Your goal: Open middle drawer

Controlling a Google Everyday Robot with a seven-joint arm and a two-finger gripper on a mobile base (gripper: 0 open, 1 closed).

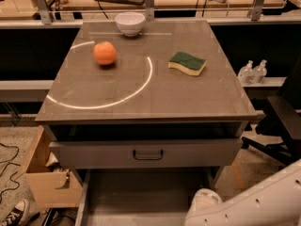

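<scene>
Lying pulled out beneath the taller-fronted drawer [94,154] — the middle drawer [141,197].
An orange [104,53], bowl [130,23] and sponge [187,62] are set on the tabletop [188,98]; the gripper is hidden beyond the white arm [263,201] — its state cannot be told.

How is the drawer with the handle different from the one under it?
The handled drawer shows its front; the middle drawer shows its inside. The handled drawer sits nearly in; the middle drawer is pulled far out. Both are grey. The gripper is out of view; the arm shows lower right.
</scene>
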